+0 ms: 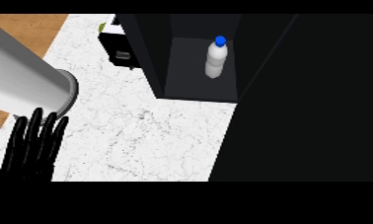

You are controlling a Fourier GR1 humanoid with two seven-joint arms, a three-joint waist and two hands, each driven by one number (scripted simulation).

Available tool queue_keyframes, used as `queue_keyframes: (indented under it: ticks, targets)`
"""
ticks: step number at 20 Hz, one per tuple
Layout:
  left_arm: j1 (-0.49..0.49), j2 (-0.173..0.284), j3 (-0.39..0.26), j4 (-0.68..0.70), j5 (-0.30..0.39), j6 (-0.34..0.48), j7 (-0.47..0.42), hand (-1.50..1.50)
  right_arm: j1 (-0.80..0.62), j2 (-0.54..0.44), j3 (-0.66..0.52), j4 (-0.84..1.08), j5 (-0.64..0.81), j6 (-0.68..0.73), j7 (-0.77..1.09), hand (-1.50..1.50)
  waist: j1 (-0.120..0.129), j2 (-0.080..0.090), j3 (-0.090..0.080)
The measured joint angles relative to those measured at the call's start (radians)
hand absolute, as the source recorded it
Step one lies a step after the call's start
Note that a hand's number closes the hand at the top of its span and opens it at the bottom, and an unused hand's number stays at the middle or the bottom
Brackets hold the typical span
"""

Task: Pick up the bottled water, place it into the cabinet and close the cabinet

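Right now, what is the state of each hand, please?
Left hand: open, fingers straight, holding nothing.
Right hand: not in view, cannot be told.

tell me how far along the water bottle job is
Done: the bottled water stands upright inside the open cabinet. In hand: nothing; the left hand shows at the lower left with straight fingers, holding nothing, and the right hand is out of view. Left: closing the cabinet, whose dark door fills the right side.
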Motion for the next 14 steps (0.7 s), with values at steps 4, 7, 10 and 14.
queue_keyframes:
  ticks: [4,7,10,14]
  targets:
    - [0.004,0.005,0.007,-0.004,0.005,-0.011,-0.001,-1.50,-0.019,-0.006,-0.002,0.001,-0.007,0.011,0.004,1.50,0.008,0.004,0.000]
    - [0.010,0.011,0.012,-0.008,0.009,-0.024,-0.005,-1.50,-0.025,-0.006,-0.006,0.002,-0.014,0.016,0.005,1.50,0.019,0.008,-0.001]
    - [0.015,0.017,0.016,-0.008,0.012,-0.036,-0.007,-1.50,-0.022,-0.002,-0.010,0.005,-0.028,0.012,0.003,1.50,0.027,0.013,-0.001]
    - [0.019,0.024,0.025,-0.004,0.017,-0.053,-0.011,-1.50,-0.019,0.002,-0.016,0.015,-0.067,0.007,-0.001,1.50,0.041,0.022,-0.001]
